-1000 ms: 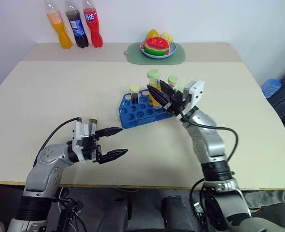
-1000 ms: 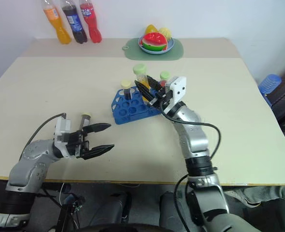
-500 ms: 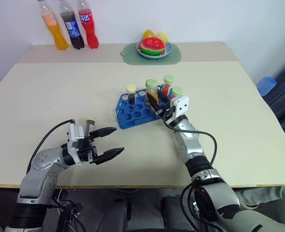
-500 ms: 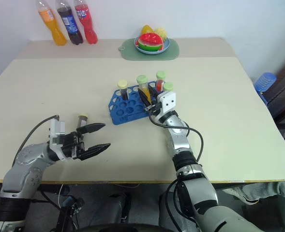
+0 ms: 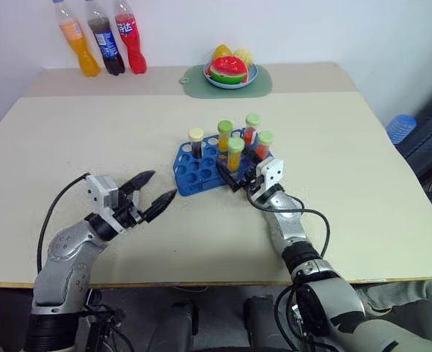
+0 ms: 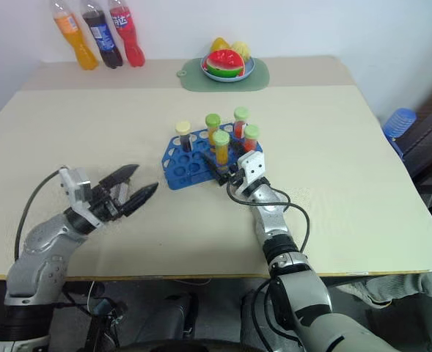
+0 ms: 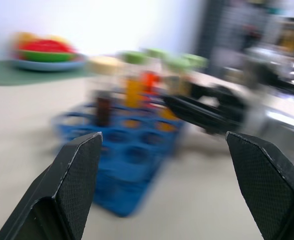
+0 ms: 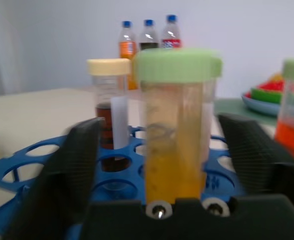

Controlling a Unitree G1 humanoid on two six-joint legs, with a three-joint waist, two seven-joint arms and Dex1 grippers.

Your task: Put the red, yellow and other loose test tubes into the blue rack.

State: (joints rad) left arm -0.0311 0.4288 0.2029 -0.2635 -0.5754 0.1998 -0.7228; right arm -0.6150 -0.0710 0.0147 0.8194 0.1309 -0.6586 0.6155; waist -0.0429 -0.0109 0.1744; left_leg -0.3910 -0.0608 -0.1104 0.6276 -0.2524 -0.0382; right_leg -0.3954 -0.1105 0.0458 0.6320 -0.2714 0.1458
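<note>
Tubes stand upright in the blue rack, which sits near the middle of the table: a dark one with a cream cap on the rack's left side, and four green-capped ones to its right. The nearest of those, a yellow tube, stands at the rack's near right edge, directly in front of the right gripper. In the right wrist view that yellow tube rises between the two black fingers, with a visible gap on either side, so the jaws are spread and not pressing on it. The gripper itself sits low at the rack's near right corner, pointing into it.

Off to the left, the left gripper hovers above a loose tube on the tabletop, well apart from the rack, fingers parted and aimed toward it. Three soda bottles stand at the table's far left corner, and a plate of fruit rests on a green mat at the far edge.
</note>
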